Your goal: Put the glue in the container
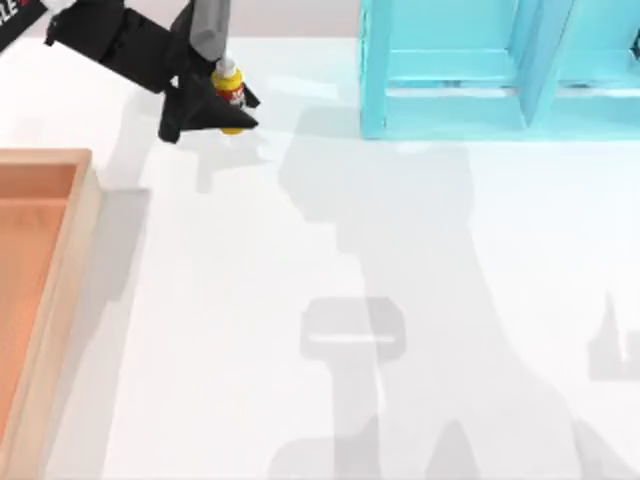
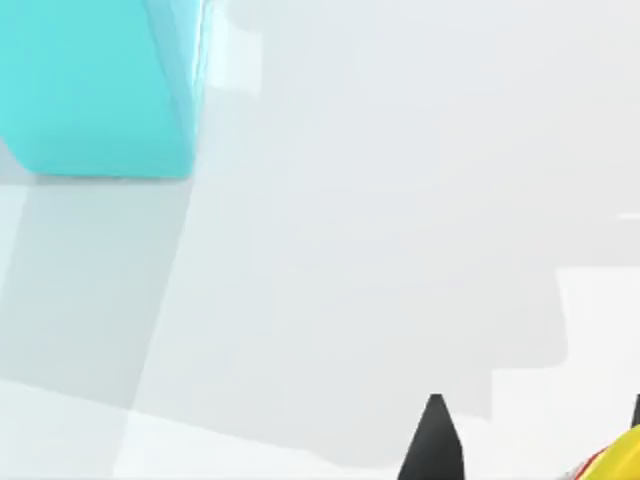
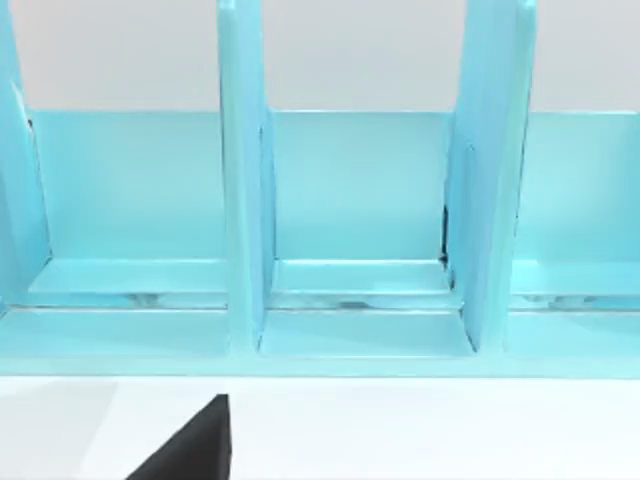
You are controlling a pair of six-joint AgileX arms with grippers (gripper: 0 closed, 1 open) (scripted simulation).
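The glue point(image 1: 229, 88), a small yellow bottle with a red-and-white label, sits upright between the black fingers of my left gripper point(image 1: 218, 116) near the table's back edge, left of centre. The left gripper is shut on it. In the left wrist view a dark fingertip point(image 2: 435, 440) and a yellow edge of the glue point(image 2: 622, 458) show against the white table. The container point(image 1: 84, 250), a wooden tray with tan walls and an orange-brown floor, lies at the left edge, in front of and left of the gripper. A black part of my right gripper point(image 3: 190, 450) faces the shelf.
A turquoise shelf unit point(image 1: 470, 70) with upright dividers stands at the back right, just right of the held glue; its corner point(image 2: 95, 90) and compartments point(image 3: 350, 200) show in the wrist views. White table point(image 1: 380, 330) stretches across the middle and front.
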